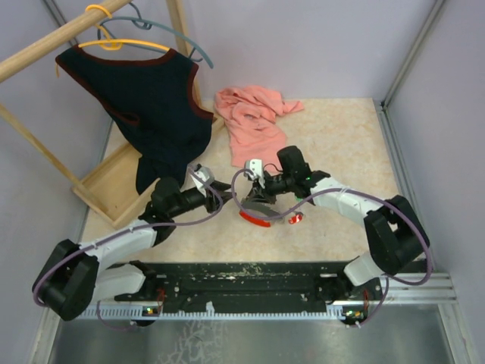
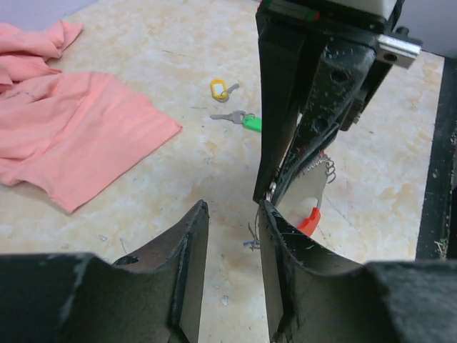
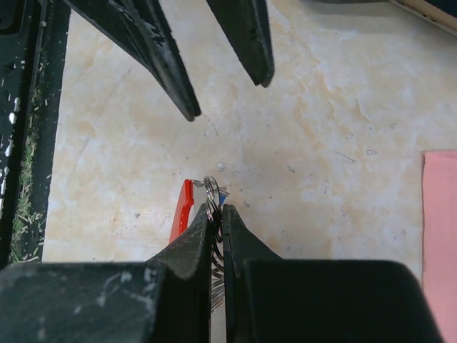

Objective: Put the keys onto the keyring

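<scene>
1. Right claw (image 3: 216, 211) is clenched hard on the grey metal side of the keyring (image 3: 183, 213), with the red curve lowest, at or close to the table (image 3: 321, 107). I cannot tell whether it touches. My guess is that the pinch sits there so the loop stands on edge and faces the other arm.
2. Left claw (image 2: 233, 207) hangs straight opposite, tips near the ring, fingers parted with nothing between them. It looks placed to feed a key in or to steady the loop, but at this moment it is empty.
3. Most of the keys lie loose, apart from the ring. The pale yellow key (image 2: 219, 88) and the green key (image 2: 250, 122) rest close together on the tabletop beyond both claws, not far from the edge of a pink cloth (image 2: 71, 128). From overhead, the red key (image 1: 295, 218) lies just beside the keyring's right end.
4. One speck of blue (image 3: 223, 193) shows right against the metal at the right claw's tips. It may be the blue key already threaded on, but it is too small to be sure.
5. My reading is that at most one key is on and three wait loose, so the job is in its early part. The empty claw would need to fetch a key next, and those tiny heads lying flat look awkward to pinch.
</scene>
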`<state>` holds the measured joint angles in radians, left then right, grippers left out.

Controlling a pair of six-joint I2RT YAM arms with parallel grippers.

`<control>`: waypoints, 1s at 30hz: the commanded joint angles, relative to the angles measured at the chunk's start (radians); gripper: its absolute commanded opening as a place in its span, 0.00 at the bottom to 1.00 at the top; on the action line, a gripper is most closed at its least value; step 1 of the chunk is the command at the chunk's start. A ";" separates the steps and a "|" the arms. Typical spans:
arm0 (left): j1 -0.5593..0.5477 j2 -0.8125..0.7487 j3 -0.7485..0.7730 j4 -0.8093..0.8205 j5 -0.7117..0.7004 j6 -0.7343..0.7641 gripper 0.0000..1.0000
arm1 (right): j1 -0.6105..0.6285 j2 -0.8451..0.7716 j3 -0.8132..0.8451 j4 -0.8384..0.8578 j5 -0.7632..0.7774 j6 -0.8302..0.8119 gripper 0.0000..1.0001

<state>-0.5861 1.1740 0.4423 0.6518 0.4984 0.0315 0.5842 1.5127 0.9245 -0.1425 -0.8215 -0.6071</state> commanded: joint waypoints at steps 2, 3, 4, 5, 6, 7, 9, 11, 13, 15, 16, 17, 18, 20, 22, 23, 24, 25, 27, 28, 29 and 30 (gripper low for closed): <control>0.003 -0.043 -0.094 0.186 0.074 0.011 0.43 | -0.004 -0.114 -0.064 0.197 0.046 0.097 0.00; 0.003 -0.046 -0.109 0.223 0.092 0.017 0.44 | -0.004 -0.128 -0.074 0.213 0.055 0.108 0.00; 0.003 -0.046 -0.124 0.252 0.108 0.025 0.46 | -0.004 -0.142 -0.088 0.236 0.062 0.116 0.00; 0.003 -0.043 -0.142 0.281 0.126 0.041 0.47 | -0.004 -0.162 -0.110 0.266 0.068 0.130 0.00; 0.003 -0.036 -0.149 0.312 0.146 0.063 0.47 | -0.004 -0.172 -0.123 0.297 0.071 0.141 0.00; 0.003 -0.025 -0.161 0.349 0.169 0.080 0.48 | -0.003 -0.186 -0.142 0.327 0.071 0.149 0.00; 0.002 -0.004 -0.177 0.413 0.204 0.102 0.49 | -0.003 -0.206 -0.178 0.374 0.074 0.167 0.00; 0.003 0.017 -0.177 0.453 0.221 0.112 0.49 | -0.003 -0.216 -0.190 0.391 0.068 0.170 0.00; 0.002 0.038 -0.155 0.448 0.222 0.136 0.50 | -0.001 -0.223 -0.202 0.411 0.068 0.177 0.00; 0.002 0.058 -0.127 0.410 0.221 0.179 0.50 | 0.005 -0.228 -0.212 0.426 0.071 0.178 0.00; 0.002 0.068 -0.112 0.389 0.218 0.202 0.49 | 0.007 -0.230 -0.213 0.430 0.073 0.178 0.00; 0.002 0.073 -0.099 0.370 0.215 0.219 0.49 | 0.009 -0.228 -0.213 0.430 0.074 0.176 0.00; 0.002 0.078 -0.090 0.358 0.214 0.236 0.49 | 0.012 -0.228 -0.212 0.427 0.078 0.175 0.00; 0.002 0.090 -0.071 0.345 0.207 0.255 0.46 | 0.017 -0.225 -0.208 0.419 0.090 0.168 0.00; 0.001 0.098 -0.045 0.312 0.212 0.274 0.43 | 0.024 -0.224 -0.203 0.407 0.105 0.159 0.00; 0.000 0.101 -0.032 0.293 0.217 0.286 0.41 | 0.026 -0.223 -0.201 0.404 0.108 0.157 0.00; -0.001 0.103 -0.022 0.277 0.218 0.296 0.39 | 0.028 -0.224 -0.201 0.403 0.109 0.155 0.00; -0.003 0.107 -0.012 0.256 0.223 0.306 0.36 | 0.029 -0.225 -0.199 0.402 0.112 0.155 0.00; -0.007 0.111 0.010 0.213 0.230 0.330 0.35 | 0.032 -0.223 -0.198 0.400 0.114 0.153 0.00; -0.009 0.111 0.019 0.191 0.232 0.341 0.35 | 0.032 -0.222 -0.196 0.399 0.117 0.153 0.00; -0.011 0.112 0.025 0.170 0.234 0.350 0.35 | 0.032 -0.221 -0.195 0.398 0.117 0.152 0.00; -0.012 0.114 0.031 0.153 0.234 0.357 0.35 | 0.034 -0.221 -0.193 0.395 0.117 0.152 0.00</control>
<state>-0.5892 1.2785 0.4305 0.8993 0.7017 0.3229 0.6075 1.3262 0.7063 0.2012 -0.7033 -0.4480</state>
